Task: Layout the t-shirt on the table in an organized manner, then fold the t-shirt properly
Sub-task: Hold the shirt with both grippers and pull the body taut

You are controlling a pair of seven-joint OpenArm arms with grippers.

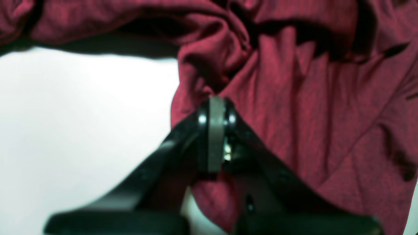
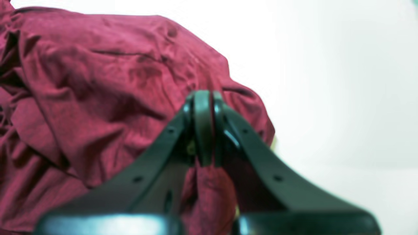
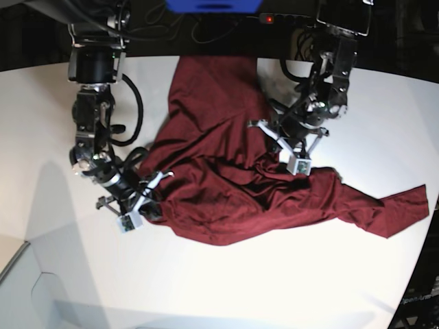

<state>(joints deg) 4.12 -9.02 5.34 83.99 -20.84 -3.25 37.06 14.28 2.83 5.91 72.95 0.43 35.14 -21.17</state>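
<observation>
The dark maroon t-shirt (image 3: 219, 192) lies crumpled across the middle of the white table (image 3: 226, 288). One sleeve (image 3: 398, 205) trails out to the right. My left gripper (image 3: 282, 145) is over the shirt's upper right part. In the left wrist view it (image 1: 215, 101) is shut on a pinch of the t-shirt (image 1: 310, 114), with cloth bunched between the fingers. My right gripper (image 3: 145, 204) is at the shirt's left edge. In the right wrist view it (image 2: 202, 94) is shut on a fold of the t-shirt (image 2: 98, 98), with bare table (image 2: 326, 81) to its right.
Black cables and a power strip with a red light (image 3: 267, 18) lie along the table's back edge, next to a blue object (image 3: 212, 5). The table's edge curves in at the right (image 3: 429, 233), and a notch cuts its lower left corner (image 3: 14, 267).
</observation>
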